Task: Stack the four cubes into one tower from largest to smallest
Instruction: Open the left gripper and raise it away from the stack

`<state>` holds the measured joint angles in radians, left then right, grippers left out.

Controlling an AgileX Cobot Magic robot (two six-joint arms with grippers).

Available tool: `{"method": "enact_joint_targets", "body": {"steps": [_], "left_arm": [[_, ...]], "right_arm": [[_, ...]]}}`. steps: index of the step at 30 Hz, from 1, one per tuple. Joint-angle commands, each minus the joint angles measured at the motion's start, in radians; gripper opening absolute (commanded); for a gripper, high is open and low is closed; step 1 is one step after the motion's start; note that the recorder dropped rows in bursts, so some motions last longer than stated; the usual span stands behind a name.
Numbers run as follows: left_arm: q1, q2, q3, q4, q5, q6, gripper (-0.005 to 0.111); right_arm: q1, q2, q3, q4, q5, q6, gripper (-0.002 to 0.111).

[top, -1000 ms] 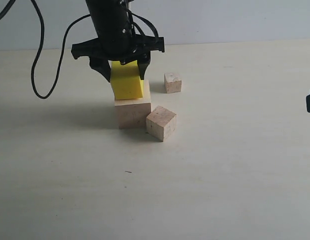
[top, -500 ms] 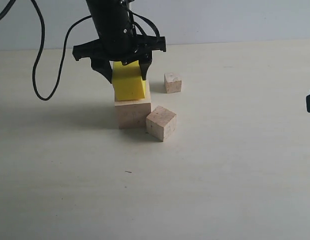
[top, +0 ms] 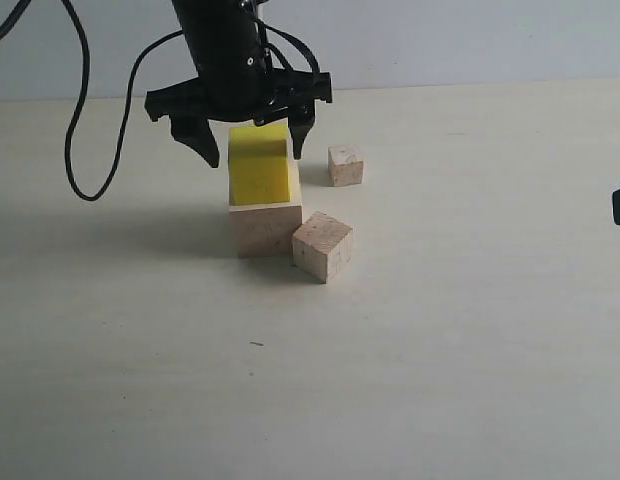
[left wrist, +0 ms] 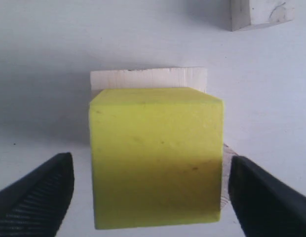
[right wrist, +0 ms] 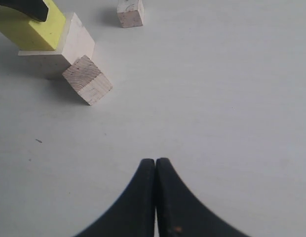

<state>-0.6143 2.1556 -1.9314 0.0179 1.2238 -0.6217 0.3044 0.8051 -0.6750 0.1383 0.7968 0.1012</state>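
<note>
Plainly, your left gripper (top: 255,155) has hold of nothing: its jaws are spread wide to either side of the yellow cube (top: 260,170), and the left wrist view shows a clear gap at each finger. The yellow cube sits on the large wood cube (top: 265,228), which fits the order, since it is second in size. I take the wide jaws as room to lift away without dragging it. The medium wood cube (top: 322,246) lies on the table (top: 440,380) just beside the large one's near corner, turned at an angle. The small wood cube (top: 345,165) stands farther back, apart from the rest, and both wait their turn. Your right gripper (right wrist: 155,197) is pinched shut and empty, well apart from the cubes — parked out of the way, I judge. You cannot tell whether the medium cube touches the large one. Nor can you tell how squarely the yellow cube is centred, because from the wrist it hides nearly all of the block beneath. The exterior view cuts off the left arm at its top edge and shows the right arm only as a dark sliver.
</note>
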Motion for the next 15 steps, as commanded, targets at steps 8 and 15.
{"method": "enact_joint_targets", "body": {"steps": [8,15], "left_arm": [[-0.003,-0.056,0.001,0.007,-0.003,0.020,0.082],[-0.003,-0.135,0.001,0.008,-0.003,0.027,0.078]], "right_arm": [[0.005,0.000,-0.009,0.001,-0.007,-0.006,0.000],[0.005,0.000,-0.009,0.001,-0.007,-0.008,0.000]]}}
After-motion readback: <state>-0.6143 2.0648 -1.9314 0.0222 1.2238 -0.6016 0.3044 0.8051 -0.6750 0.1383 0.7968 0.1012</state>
